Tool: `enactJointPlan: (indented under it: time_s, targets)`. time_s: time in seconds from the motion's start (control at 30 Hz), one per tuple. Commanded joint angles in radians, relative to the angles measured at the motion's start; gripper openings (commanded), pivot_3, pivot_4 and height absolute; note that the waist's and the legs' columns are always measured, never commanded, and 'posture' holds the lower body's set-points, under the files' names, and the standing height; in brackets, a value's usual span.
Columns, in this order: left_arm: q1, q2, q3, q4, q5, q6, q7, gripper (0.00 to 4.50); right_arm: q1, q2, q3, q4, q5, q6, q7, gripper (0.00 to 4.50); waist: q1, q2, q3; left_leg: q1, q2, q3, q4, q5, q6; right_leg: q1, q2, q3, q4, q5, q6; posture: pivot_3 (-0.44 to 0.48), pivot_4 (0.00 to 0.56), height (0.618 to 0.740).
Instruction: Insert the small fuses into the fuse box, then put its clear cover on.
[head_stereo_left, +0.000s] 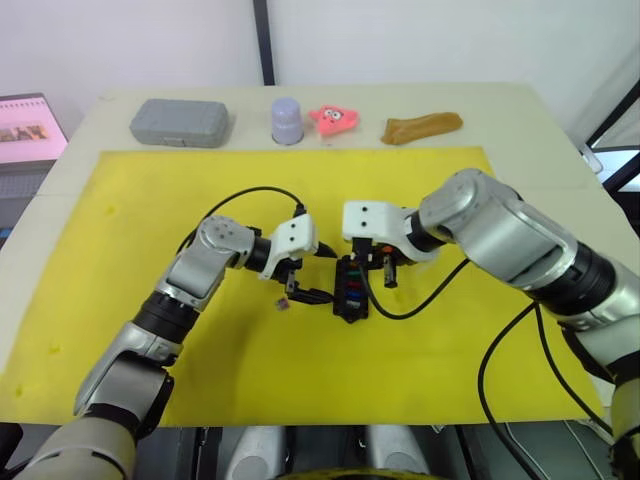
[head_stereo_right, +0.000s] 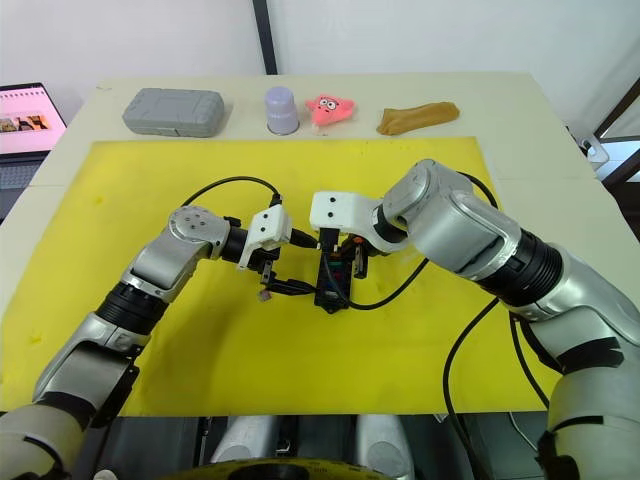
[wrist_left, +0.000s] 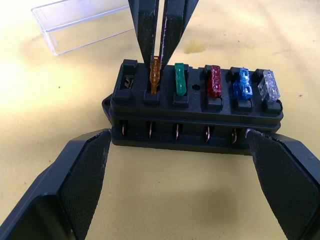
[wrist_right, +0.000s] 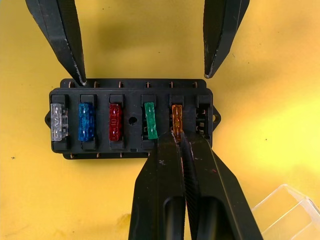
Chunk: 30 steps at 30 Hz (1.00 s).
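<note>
The right pincer (wrist_right: 180, 137) pinched the orange fuse (wrist_left: 155, 75) in the fuse box (wrist_right: 131, 117) while the left pincer (wrist_left: 180, 165) stood wide open beside it

clear cover (wrist_right: 287, 210) cut off by edge

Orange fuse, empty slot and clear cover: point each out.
orange fuse (wrist_right: 176, 121), right wrist view, its top edge
empty slot (wrist_left: 128, 83), left wrist view, its opening at the row's end
clear cover (wrist_left: 80, 25), left wrist view, its side wall
</note>
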Motion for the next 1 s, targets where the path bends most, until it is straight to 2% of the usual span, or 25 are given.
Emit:
enactJointPlan:
  time_s: [0.03, 0.3, 0.7, 0.83, 0.93, 1.0]
  targets:
    - [-0.007, 0.001, 0.014, -0.021, 0.003, -0.015, -0.002, 4.5, -0.012, 0.007, -0.003, -0.027, 0.0, -0.007, -0.004, 0.93, 0.0, 0.0, 0.0, 0.0, 0.0, 0.0, 0.0, 0.0, 0.0, 0.0, 0.0, 0.0, 0.0, 0.0, 0.0, 0.0, 0.15, 0.74]
    - [0.001, 0.002, 0.013, -0.02, 0.005, -0.019, 0.0, 4.5, -0.021, 0.0, -0.021, -0.035, 0.011, -0.003, -0.002, 0.93, 0.001, 0.0, 0.0, 0.0, 0.0, 0.0, 0.0, 0.0, 0.0, 0.0, 0.0, 0.0, 0.0, 0.0, 0.0, 0.0, 0.15, 0.74]
    - [-0.006, -0.007, 0.013, 0.013, 0.011, -0.04, 0.001, 4.5, -0.017, -0.07, -0.191, -0.072, 0.111, -0.03, 0.063, 0.93, 0.002, 0.0, 0.0, 0.0, 0.0, 0.0, 0.0, 0.0, 0.0, 0.0, 0.0, 0.0, 0.0, 0.0, 0.0, 0.0, 0.15, 0.74]
    - [-0.007, -0.011, 0.015, 0.017, 0.014, -0.044, 0.0, 4.5, 0.134, 0.014, -0.411, -0.093, 0.152, -0.156, -0.064, 0.93, 0.002, -0.001, -0.001, 0.0, 0.0, 0.0, 0.0, 0.0, 0.0, 0.0, 0.0, 0.0, 0.0, 0.0, 0.0, 0.0, 0.15, 0.74]
    - [-0.009, -0.011, 0.017, 0.017, 0.014, -0.044, -0.003, 4.5, 0.267, 0.009, -0.463, -0.121, 0.137, -0.316, -0.081, 0.93, 0.006, -0.001, 0.0, 0.0, 0.0, 0.0, 0.0, 0.0, 0.0, 0.0, 0.0, 0.0, 0.001, 0.0, 0.0, 0.0, 0.15, 0.74]
    - [-0.009, -0.01, 0.018, 0.015, 0.015, -0.043, -0.003, 4.5, 0.327, 0.031, -0.527, -0.117, 0.212, -0.275, -0.075, 0.93, 0.004, -0.001, 0.0, 0.0, -0.001, 0.0, 0.0, 0.0, 0.0, 0.001, -0.001, 0.0, 0.0, 0.0, 0.001, 0.0, 0.15, 0.74]
